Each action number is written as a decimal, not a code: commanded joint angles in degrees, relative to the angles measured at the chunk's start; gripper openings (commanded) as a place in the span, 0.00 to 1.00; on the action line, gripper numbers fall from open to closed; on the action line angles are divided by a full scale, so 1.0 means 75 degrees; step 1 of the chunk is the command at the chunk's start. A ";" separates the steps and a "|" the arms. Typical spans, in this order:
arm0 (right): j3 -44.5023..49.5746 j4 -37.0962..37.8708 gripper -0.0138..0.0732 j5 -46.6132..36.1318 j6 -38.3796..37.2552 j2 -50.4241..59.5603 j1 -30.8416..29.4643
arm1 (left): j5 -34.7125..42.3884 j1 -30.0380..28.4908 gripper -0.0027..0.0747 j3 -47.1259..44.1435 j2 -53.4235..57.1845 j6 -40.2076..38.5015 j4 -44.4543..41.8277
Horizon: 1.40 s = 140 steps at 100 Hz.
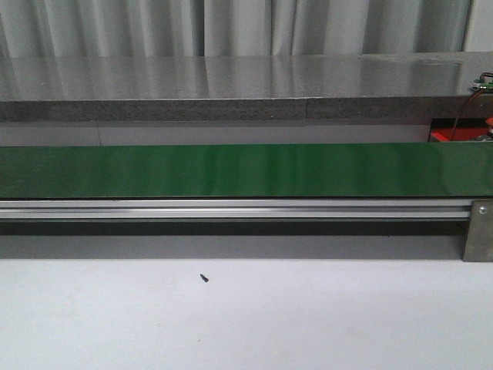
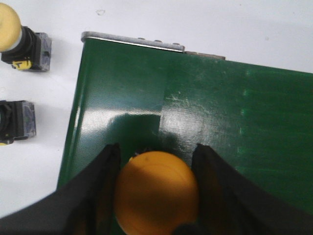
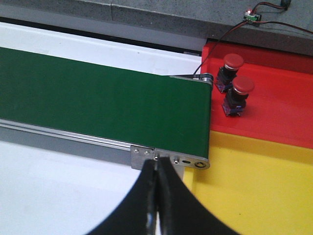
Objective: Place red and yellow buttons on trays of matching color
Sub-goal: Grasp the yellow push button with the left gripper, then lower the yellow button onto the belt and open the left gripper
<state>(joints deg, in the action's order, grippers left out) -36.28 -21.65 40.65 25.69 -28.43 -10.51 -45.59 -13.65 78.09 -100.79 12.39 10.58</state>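
Observation:
In the left wrist view my left gripper (image 2: 156,154) is shut on a yellow button (image 2: 156,196), its round cap filling the gap between the black fingers (image 2: 105,181), just above the end of the green conveyor belt (image 2: 220,122). In the right wrist view my right gripper (image 3: 157,164) is shut with nothing in it, near the belt's other end (image 3: 98,98). Beyond that end lie a red tray (image 3: 283,98) holding two red buttons (image 3: 233,61) (image 3: 242,85) and a yellow tray (image 3: 259,186) with nothing showing on it. Neither gripper shows in the front view.
On the white table beside the belt's end lie another yellow button (image 2: 10,22) and a black-bodied button (image 2: 14,122). The front view shows the bare belt (image 1: 246,169), its aluminium rail (image 1: 231,208), a small black screw (image 1: 204,277) and a grey ledge (image 1: 231,85) behind.

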 commanded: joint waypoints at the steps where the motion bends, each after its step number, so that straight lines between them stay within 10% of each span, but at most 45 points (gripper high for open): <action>1: -0.0201 -0.0199 0.08 -0.0536 0.0048 -0.0017 -0.0018 | 0.0167 0.0029 0.31 0.0201 0.0257 0.0164 0.0132; 30: -0.0201 -0.0199 0.08 -0.0536 0.0048 -0.0017 -0.0018 | 0.0152 0.0125 0.73 0.0210 0.0640 0.0527 0.0728; 75: -0.0201 -0.0199 0.08 -0.0527 0.0048 -0.0017 -0.0018 | 0.0205 -0.0069 0.73 0.0666 0.1555 0.0636 0.0777; 140: -0.0201 -0.0199 0.08 -0.0527 0.0048 -0.0017 -0.0018 | 0.0604 -0.3219 0.73 0.0666 0.1045 0.0290 0.0415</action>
<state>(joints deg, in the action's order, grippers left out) -36.28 -21.65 40.65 25.69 -28.43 -10.51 -44.31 -36.22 81.24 -93.43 16.86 12.63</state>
